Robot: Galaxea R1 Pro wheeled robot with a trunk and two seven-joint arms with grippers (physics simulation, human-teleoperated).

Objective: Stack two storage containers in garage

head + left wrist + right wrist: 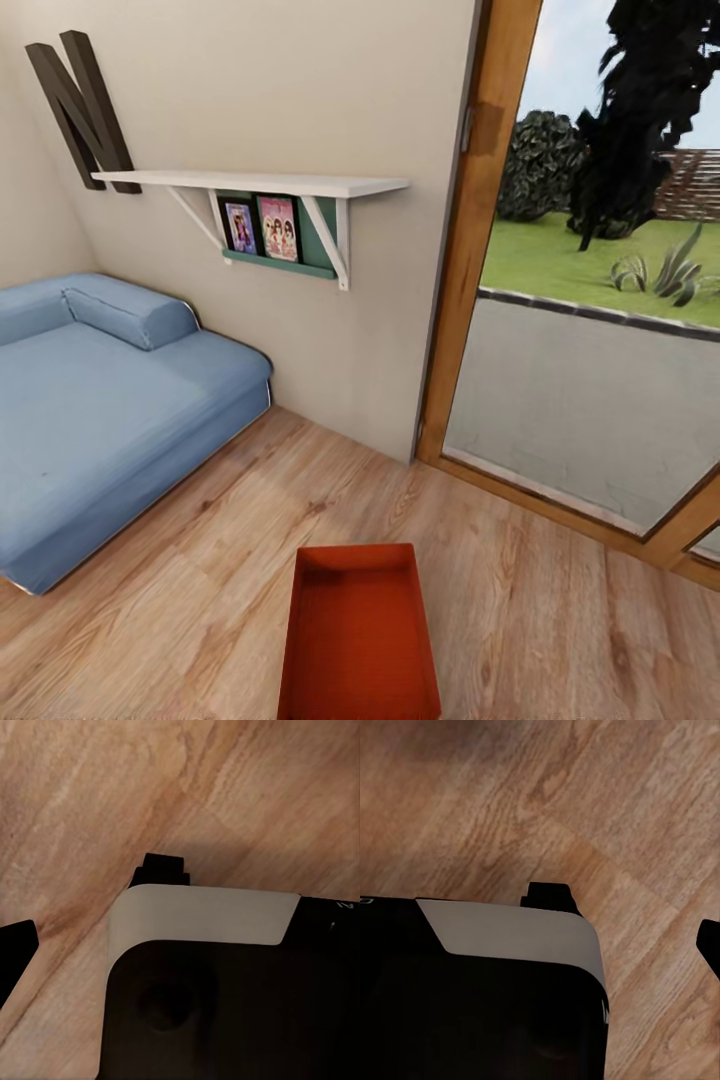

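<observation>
Resting on the living room's wood-plank floor [200, 560], one orange-red storage container [358, 640] lies open side up before the robot.
Each wrist camera looks down on bare planks: the left end effector [90, 900] and right end effector [634, 915] show spread dark fingertips holding nothing, the container nowhere near them. A blue sofa [90, 420] and glass door [590, 330] stand beyond.

Left wrist view: glossy black rounded housing [225, 1012] with pale grey band across its top, round recess at 7 o'clock, faint white marking at 3 o'clock; right wrist view: matching black body [480, 1012], grey band
</observation>
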